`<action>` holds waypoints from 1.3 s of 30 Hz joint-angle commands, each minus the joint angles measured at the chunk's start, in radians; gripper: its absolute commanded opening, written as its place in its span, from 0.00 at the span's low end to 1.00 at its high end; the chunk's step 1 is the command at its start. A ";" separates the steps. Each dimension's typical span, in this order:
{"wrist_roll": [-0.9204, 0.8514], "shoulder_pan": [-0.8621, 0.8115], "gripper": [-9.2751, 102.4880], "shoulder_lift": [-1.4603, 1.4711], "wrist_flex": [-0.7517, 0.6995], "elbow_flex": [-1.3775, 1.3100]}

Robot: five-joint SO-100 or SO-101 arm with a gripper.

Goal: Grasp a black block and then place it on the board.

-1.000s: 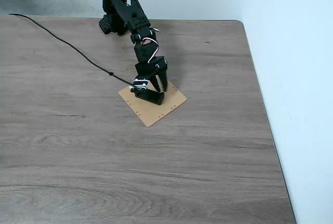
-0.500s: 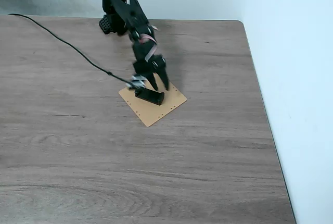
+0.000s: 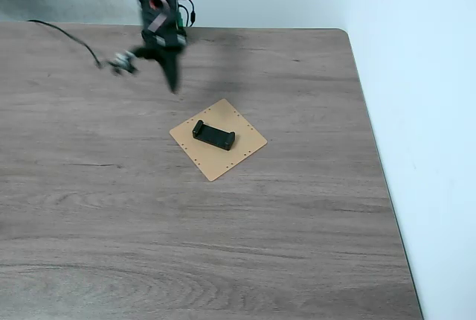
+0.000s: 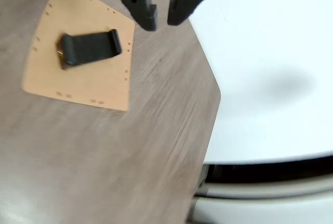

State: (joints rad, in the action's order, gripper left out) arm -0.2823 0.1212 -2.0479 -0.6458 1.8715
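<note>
While the black block (image 3: 214, 135) lies flat on the board (image 3: 242, 150), the gripper (image 4: 162, 20) hangs well apart above the table (image 3: 297, 223); its jaws hold nothing, no gap between them.

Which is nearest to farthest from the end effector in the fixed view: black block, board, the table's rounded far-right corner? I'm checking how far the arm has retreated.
1. The board: its upper-left edge lies closest, below-right of the end effector.
2. The black block: resting mid-board, just beyond that edge.
3. The table's rounded far-right corner: farthest, far right.
</note>
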 commanded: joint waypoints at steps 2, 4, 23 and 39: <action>0.080 -0.081 0.08 -0.192 -0.055 0.147; 0.046 -0.103 0.08 -0.252 -0.032 0.238; 0.348 -0.129 0.08 -0.943 -0.067 0.951; 0.310 -0.109 0.08 -1.279 -0.190 1.229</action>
State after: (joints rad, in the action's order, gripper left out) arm 0.0184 -0.0046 -3.2981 -0.8145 3.0833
